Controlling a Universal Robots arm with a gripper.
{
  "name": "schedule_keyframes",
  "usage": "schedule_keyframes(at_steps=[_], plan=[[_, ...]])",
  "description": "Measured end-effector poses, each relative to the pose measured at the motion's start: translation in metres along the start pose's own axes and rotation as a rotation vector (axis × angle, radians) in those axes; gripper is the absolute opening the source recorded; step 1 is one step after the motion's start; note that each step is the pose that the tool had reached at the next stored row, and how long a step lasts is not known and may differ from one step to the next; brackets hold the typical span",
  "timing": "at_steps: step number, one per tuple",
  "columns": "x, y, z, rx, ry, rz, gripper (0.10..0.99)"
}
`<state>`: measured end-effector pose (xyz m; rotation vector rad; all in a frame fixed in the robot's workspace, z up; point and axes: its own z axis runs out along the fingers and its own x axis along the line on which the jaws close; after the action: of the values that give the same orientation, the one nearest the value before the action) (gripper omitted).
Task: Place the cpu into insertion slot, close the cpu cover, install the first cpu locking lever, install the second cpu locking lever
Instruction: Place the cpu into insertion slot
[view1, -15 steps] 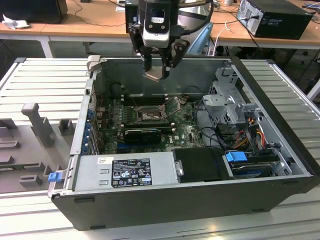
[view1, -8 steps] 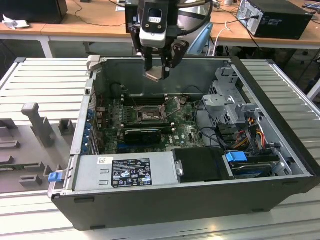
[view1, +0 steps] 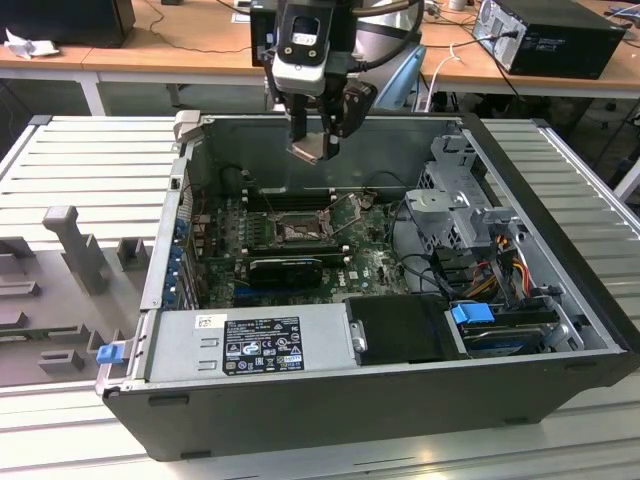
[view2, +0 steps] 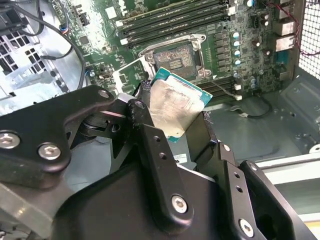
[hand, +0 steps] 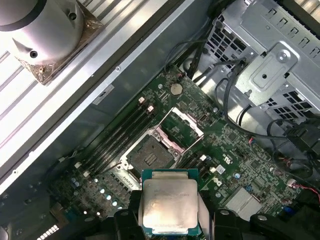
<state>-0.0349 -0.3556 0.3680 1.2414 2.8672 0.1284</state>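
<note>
One open case (view1: 350, 410): it sat on the slatted surface (view1: 90, 160), its side open.
Green board (hand: 240, 150): lay flat on the case floor.
Jaws: my gripper (view2: 175, 120) clamped the cpu (view2: 175, 102) by two opposite edges.
Insertion slot (hand: 147, 155): bare and uncovered on the board.
Cpu cover (hand: 182, 127): swung up, just beside the slot.
Cpu: aloft, well apart from the slot; I judged it should go down level, corners matched, never slid.

Wrist (view1: 305, 45) pointed down, jaws tight on the cpu (hand: 169, 202)
</note>
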Motion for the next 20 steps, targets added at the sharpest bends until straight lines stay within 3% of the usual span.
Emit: schedule_keyframes(at_steps=[20], plan=[[0.0,0.0,0.0002,-0.003,-0.011,0.135,0.525]])
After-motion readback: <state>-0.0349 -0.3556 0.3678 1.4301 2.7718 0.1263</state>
